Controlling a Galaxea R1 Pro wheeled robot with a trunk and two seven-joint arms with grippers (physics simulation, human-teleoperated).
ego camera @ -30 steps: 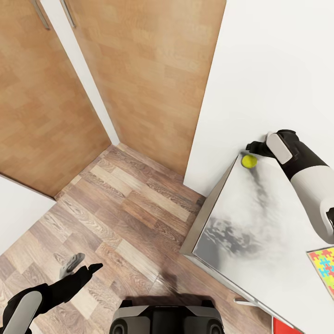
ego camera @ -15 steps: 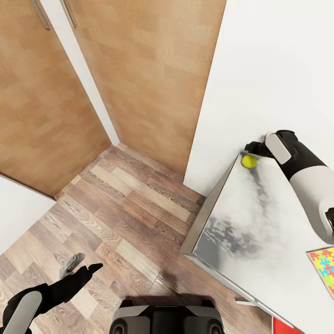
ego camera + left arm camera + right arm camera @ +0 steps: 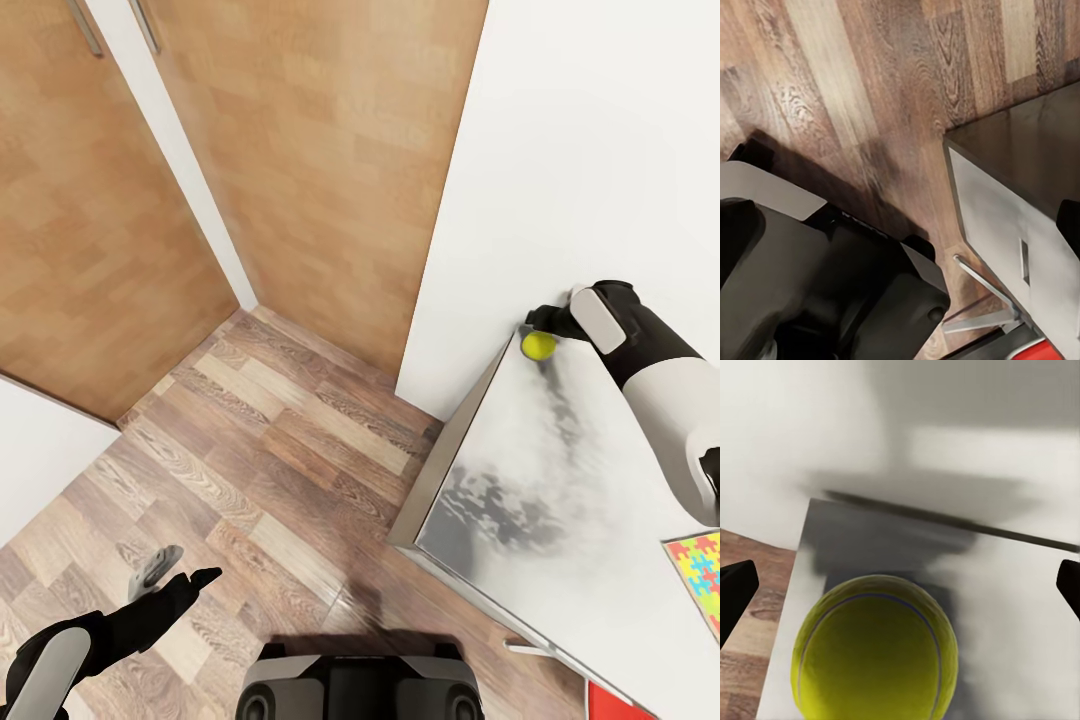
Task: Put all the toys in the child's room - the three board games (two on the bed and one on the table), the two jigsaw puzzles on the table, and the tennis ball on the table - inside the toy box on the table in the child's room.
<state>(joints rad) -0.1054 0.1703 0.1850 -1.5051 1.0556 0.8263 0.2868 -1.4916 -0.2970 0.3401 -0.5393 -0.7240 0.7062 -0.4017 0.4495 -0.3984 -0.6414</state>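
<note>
White wall meets your surface (image 3: 560, 470) at the corner where the tennis ball (image 3: 538, 345) sits ungrasped, your right tool (image 3: 537, 322) spread wide just over it, so every toy, the jigsaw puzzle (image 3: 700, 570) included, seems still unboxed

The worktop (image 3: 560, 480) is showing a smooth, glossy pale surface that is mirroring dark blurs. The floor (image 3: 250, 450) is presenting grained wood planks with a slight sheen. The wardrobe doors (image 3: 300, 150) are showing matt wood veneer. The ball (image 3: 874, 656) is appearing fuzzy and matt.
</note>
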